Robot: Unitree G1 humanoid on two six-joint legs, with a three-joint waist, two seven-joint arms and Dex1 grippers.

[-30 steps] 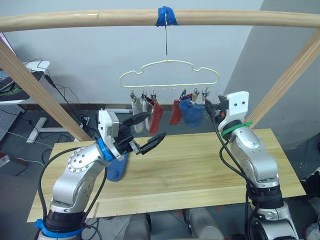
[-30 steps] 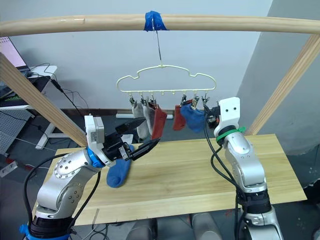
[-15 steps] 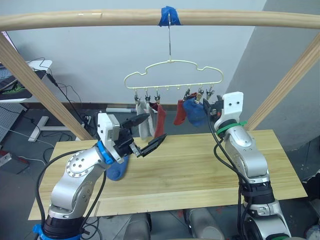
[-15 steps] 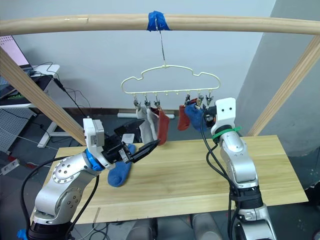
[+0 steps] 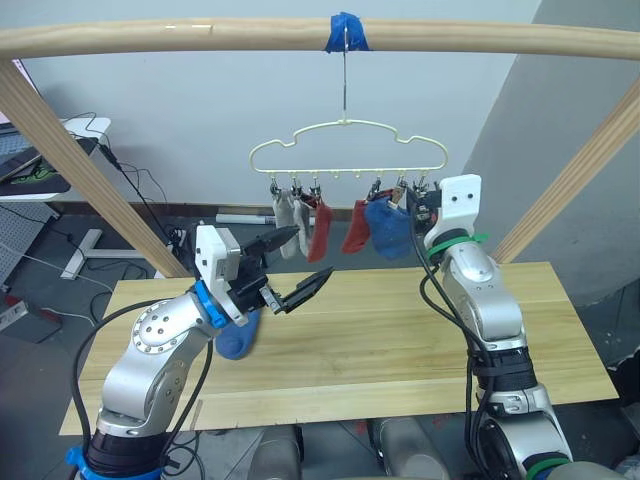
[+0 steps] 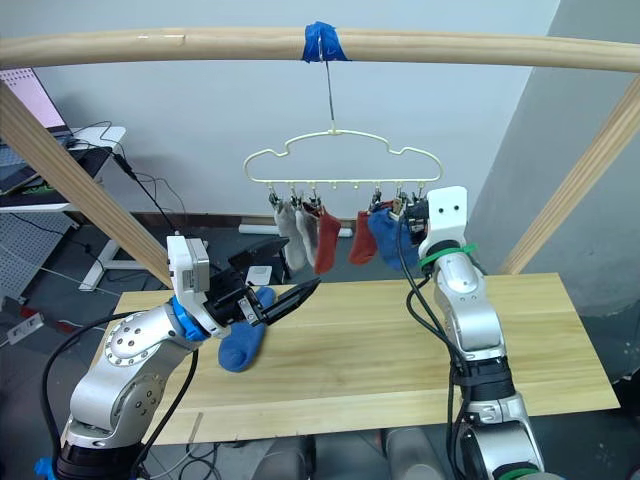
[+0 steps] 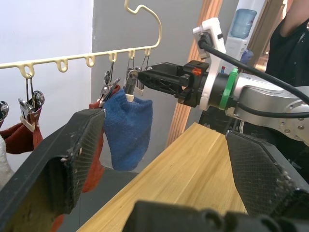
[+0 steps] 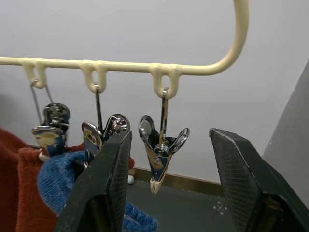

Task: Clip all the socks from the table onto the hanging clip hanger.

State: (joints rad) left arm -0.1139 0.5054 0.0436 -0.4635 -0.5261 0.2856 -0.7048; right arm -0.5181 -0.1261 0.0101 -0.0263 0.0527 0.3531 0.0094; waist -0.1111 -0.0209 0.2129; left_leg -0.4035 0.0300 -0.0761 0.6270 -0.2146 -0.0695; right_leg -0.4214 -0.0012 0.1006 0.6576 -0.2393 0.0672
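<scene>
Both arms have silver-grey metal housings with rounded joints, white wrist blocks and black external cables. The left arm carries a blue wrist band, the right a green one. Each pincer, left (image 5: 290, 268) and right (image 7: 145, 77), has two black fingers.

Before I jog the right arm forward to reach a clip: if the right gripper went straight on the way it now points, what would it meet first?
Most likely the empty end clip of the clip hanger: it hangs between the open fingers of the right gripper. The clip holding the blue sock hangs just beside it. Depth is unclear.
</scene>
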